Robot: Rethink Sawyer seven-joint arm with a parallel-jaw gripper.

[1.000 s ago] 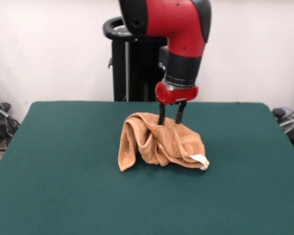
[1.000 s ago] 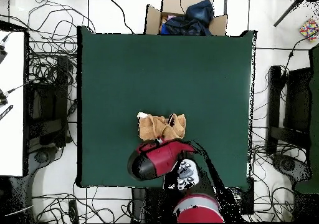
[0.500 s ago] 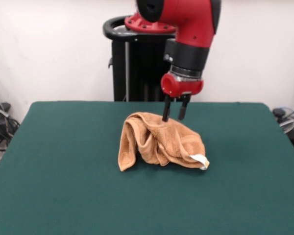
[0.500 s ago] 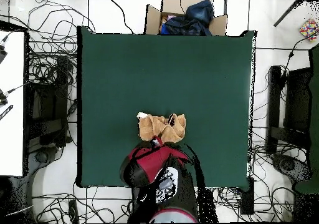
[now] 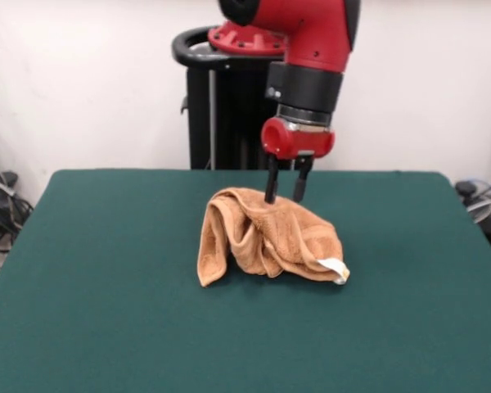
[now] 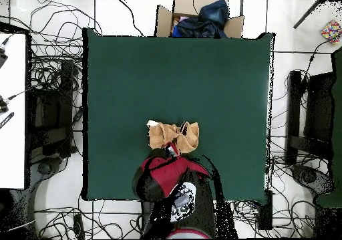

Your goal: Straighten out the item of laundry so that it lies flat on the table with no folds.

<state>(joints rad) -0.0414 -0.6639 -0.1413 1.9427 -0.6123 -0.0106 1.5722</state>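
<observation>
The orange-tan towel (image 5: 262, 237) lies crumpled in a heap on the dark green table (image 5: 106, 286), a little right of centre, with deep folds and one end hanging down at the left. Its white tag (image 5: 334, 266) sticks out at the lower right. My gripper (image 5: 283, 199) hangs at a slight tilt over the back top of the heap, open and empty, with its fingertips just at the cloth's upper edge. In the overhead view the towel (image 6: 172, 135) lies just below the table's (image 6: 174, 70) middle, and the red arm (image 6: 163, 177) covers the gripper.
The black pedestal (image 5: 221, 106) stands behind the table's far edge. In the overhead view a cardboard box (image 6: 200, 17) with dark cloth sits beyond the top edge, cables (image 6: 53, 77) cover the floor around the table, and a white table (image 6: 12, 110) stands at the left.
The arm's head has lifted since a second ago, when the fingertips dipped into the cloth, and has since shifted slightly left in the front view. The towel's shape is unchanged.
</observation>
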